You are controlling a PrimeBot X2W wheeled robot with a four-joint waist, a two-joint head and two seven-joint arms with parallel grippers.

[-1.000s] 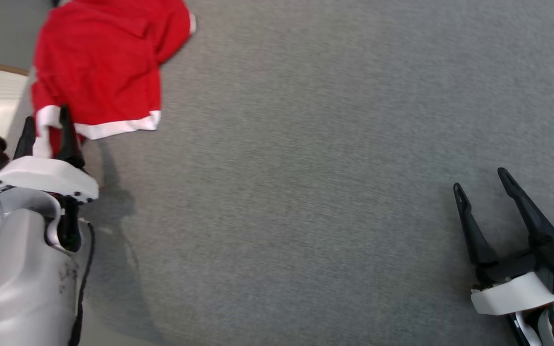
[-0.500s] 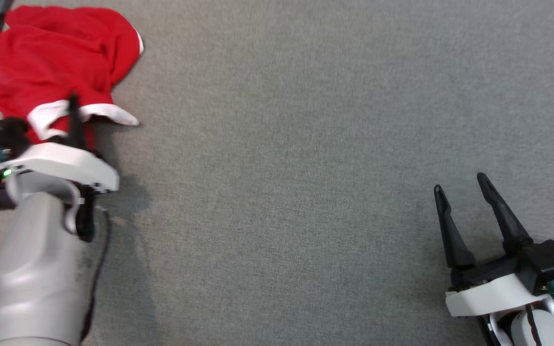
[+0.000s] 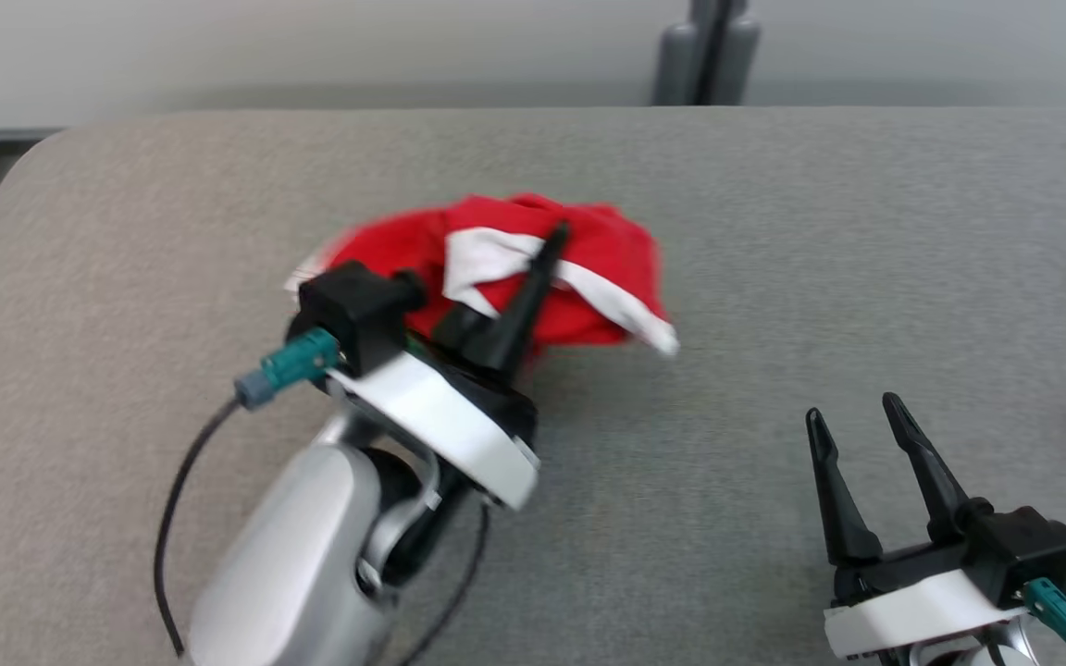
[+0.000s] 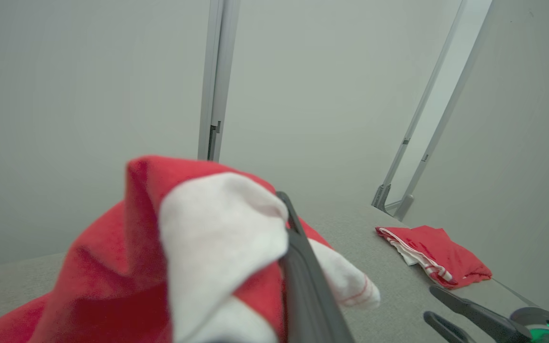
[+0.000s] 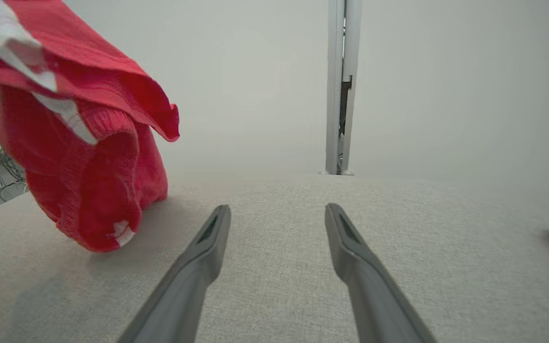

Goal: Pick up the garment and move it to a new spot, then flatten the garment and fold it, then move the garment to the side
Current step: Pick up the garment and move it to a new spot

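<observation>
The red garment (image 3: 612,242) with white trim is hanging bunched from the left gripper (image 3: 555,237), whose jaws are pinching shut on a white-edged fold, its lower end clear of the grey surface (image 3: 172,231), while the right gripper (image 3: 852,409) is hovering nearby, jaws wide and empty.

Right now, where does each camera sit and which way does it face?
Head view: on the head, looking down the table; left gripper shut on the garment, right gripper open.
Left wrist view: along its own fingers into the bunched garment, wall behind.
Right wrist view: low along its open fingers toward the post.
Shared: the garment, in all three.
</observation>
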